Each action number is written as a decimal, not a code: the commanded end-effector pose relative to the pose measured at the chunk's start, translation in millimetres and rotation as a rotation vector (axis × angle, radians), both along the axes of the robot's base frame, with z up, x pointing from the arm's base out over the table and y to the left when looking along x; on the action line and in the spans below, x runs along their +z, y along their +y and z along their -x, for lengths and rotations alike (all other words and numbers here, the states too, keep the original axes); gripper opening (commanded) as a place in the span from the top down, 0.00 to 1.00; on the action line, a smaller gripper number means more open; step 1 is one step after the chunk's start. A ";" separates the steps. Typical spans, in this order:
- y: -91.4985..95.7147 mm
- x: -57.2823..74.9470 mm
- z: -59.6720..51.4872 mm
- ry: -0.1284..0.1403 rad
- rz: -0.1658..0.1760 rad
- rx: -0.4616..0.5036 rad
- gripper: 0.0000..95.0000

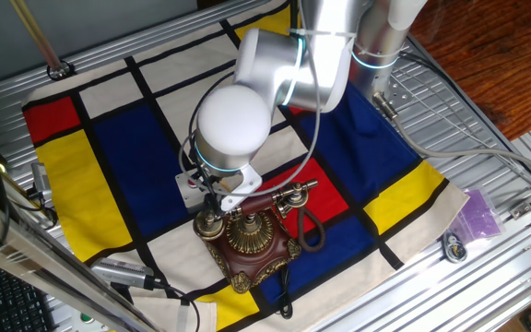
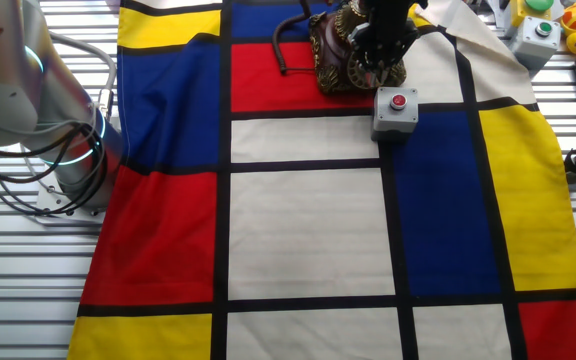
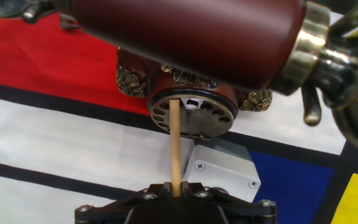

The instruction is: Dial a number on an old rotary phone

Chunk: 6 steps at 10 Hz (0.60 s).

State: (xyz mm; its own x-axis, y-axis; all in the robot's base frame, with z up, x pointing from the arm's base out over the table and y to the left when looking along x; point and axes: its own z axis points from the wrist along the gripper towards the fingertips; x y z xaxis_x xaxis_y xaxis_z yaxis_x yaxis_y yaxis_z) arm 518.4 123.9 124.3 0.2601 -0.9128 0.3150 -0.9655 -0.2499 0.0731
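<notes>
Red-brown base, brass fittings: the old rotary phone [image 1: 250, 242] sits near one edge of the table, on a red panel of the colour-block cloth [image 2: 308, 230], with its handset [image 3: 197, 34] lying across the cradle and its black cord [image 1: 307, 231] looped beside it. From the hand view I log the dial [image 3: 191, 115] facing the camera, finger holes visible round its rim.

Item, the wooden stick [image 3: 174, 146]: thin, pale, upright in the hand view, its lower end pinched between the jaws of the gripper [image 3: 174, 190], its upper end touching the dial's rim on the left side. I cannot tell which hole it meets.

Item, the arm [image 1: 275, 83]: silver and white, bent over the phone, hiding most of the dial in both fixed views.

Item, the small grey box [image 2: 395, 112]: red button on top, just beside the phone on the cloth, next to a blue panel.

Item, cloth: panels of red, blue, yellow and cream divided by black bands, spread over a ribbed metal table [image 1: 487, 267].

Item, a purple packet [image 1: 479, 214]: on bare metal off the cloth's corner, well apart from the phone.
</notes>
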 end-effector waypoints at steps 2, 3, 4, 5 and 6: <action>-0.7 0.2 -0.1 -0.002 -0.002 0.000 1.00; -0.8 0.2 -0.1 -0.003 -0.003 -0.003 1.00; -1.8 0.7 -0.1 -0.004 -0.006 -0.007 1.00; -2.7 1.1 -0.1 -0.005 -0.007 -0.011 1.00; -3.2 1.2 -0.3 -0.007 -0.007 -0.014 1.00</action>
